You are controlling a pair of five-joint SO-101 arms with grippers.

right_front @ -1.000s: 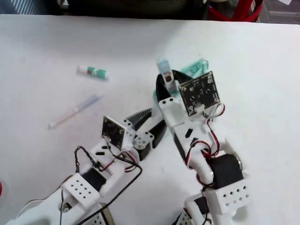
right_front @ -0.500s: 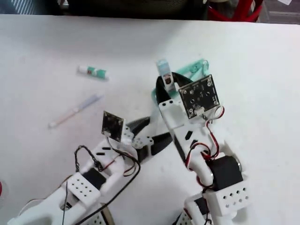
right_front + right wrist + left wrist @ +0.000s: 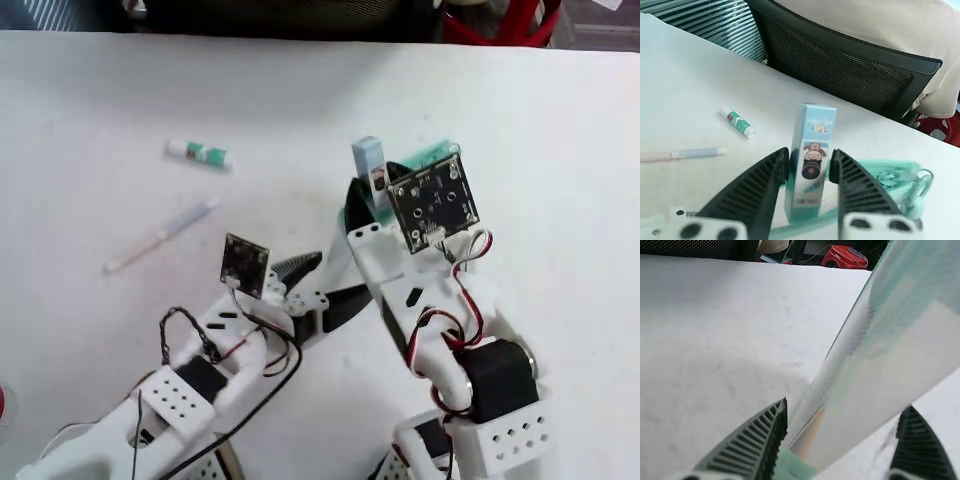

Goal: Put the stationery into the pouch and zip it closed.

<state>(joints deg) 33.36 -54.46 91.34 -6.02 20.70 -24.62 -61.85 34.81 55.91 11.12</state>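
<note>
Over the last second the right claw [image 3: 810, 152] has been shifting toward the counter's [image 3: 100, 100] right edge and a little toward its near edge. It is carrying the small blue box [image 3: 367, 157] with it. The left arm has been staying nearly still, and its camera board is now sitting slightly higher in the high view. The glue stick [image 3: 197, 152] and the pen [image 3: 160, 238] are lying just where they were.

The right claw is grasping the blue box by its two long sides. The box is standing nearly upright with its long axis pointing up from the counter, over the far-left end of the teal pouch [image 3: 430, 155]. The pouch is lying around the middle of the counter, mostly under the right arm.

The left claw [image 3: 340, 275] is released, its jaws spreading wide, and a raised panel of the pouch is passing between them.

The pen is lying with its long axis slanting from the near-left toward the far-right. The glue stick is lying almost parallel to the far edge, and both are sitting well apart from the pouch on its left. Bare counter is stretching from the pouch to the far edge and to the right edge.
</note>
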